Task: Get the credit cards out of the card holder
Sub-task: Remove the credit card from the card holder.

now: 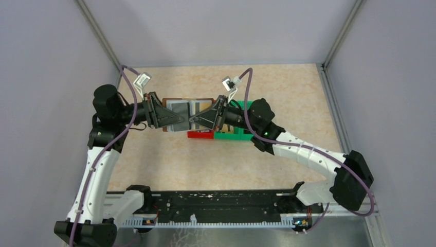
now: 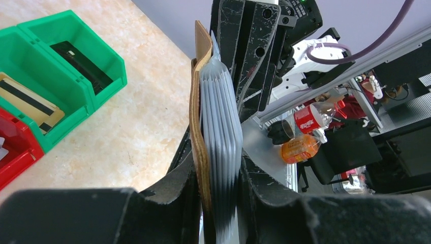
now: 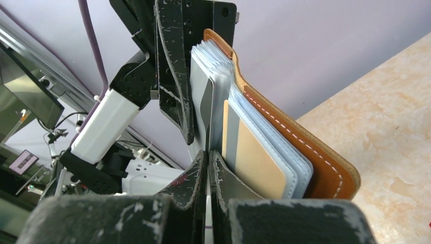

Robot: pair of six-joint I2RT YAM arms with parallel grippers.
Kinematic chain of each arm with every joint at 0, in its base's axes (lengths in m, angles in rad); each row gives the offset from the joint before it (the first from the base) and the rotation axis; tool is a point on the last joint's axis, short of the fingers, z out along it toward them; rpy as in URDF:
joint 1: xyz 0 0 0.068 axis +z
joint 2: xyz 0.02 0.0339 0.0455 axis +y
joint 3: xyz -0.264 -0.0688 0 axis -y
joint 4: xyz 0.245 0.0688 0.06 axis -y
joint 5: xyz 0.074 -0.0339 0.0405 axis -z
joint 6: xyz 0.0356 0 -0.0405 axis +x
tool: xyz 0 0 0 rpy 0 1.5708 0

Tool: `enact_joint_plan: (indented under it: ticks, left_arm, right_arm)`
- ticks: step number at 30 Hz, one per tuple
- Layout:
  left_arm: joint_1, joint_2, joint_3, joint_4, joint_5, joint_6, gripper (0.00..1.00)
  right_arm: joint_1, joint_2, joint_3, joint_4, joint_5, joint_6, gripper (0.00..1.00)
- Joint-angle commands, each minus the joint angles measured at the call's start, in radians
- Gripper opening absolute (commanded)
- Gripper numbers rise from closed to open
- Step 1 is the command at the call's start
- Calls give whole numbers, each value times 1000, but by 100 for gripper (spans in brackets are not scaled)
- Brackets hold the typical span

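The card holder (image 1: 179,108), brown outside with pale grey clear pockets, is held up off the table between both arms. My left gripper (image 2: 217,173) is shut on its brown cover and the stack of pockets (image 2: 219,117). My right gripper (image 3: 209,158) is shut on the thin edge of a grey credit card (image 3: 206,114) at the near side of the pockets. A gold credit card (image 3: 254,160) sits in the pocket beside it. In the top view the left gripper (image 1: 181,119) and right gripper (image 1: 196,120) meet tip to tip over the holder.
Green bins (image 2: 104,56) lie on the table; one holds a gold card with a dark stripe (image 2: 25,101), the other a dark card (image 2: 81,63). A red bin (image 2: 15,147) stands beside them. In the top view the red bin (image 1: 200,135) and green bin (image 1: 234,135) sit below the grippers.
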Motion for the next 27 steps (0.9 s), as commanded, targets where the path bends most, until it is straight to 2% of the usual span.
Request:
enact_joint_plan:
  ticks: [1, 7, 12, 13, 15, 17, 21, 24, 27]
  left_arm:
    - [-10, -16, 14, 60, 59, -30, 30]
    - [-10, -12, 24, 20, 37, 5, 38]
    - [-11, -11, 24, 18, 34, 5, 40]
    - [-10, -11, 22, 18, 33, 5, 40]
    - [-10, -11, 19, 18, 35, 6, 39]
    - [-10, -13, 20, 19, 37, 5, 35]
    - [-10, -13, 21, 15, 30, 16, 15]
    - [-10, -14, 19, 7, 22, 26, 6]
    - [-10, -12, 20, 8, 22, 25, 4]
  right_arm:
    - [-15, -41, -29, 38, 41, 4, 0]
    - [-21, -54, -47, 52, 41, 8, 0]
    - [-21, -41, -49, 81, 24, 25, 0]
    - [-21, -33, -45, 95, 9, 33, 2]
    - [-21, -15, -39, 121, -13, 55, 14]
    - [-21, 2, -40, 167, -37, 81, 23]
    - [-19, 17, -53, 241, -91, 126, 32]
    - [-18, 20, -57, 256, -106, 132, 34]
    - [-17, 25, -53, 261, -104, 137, 29]
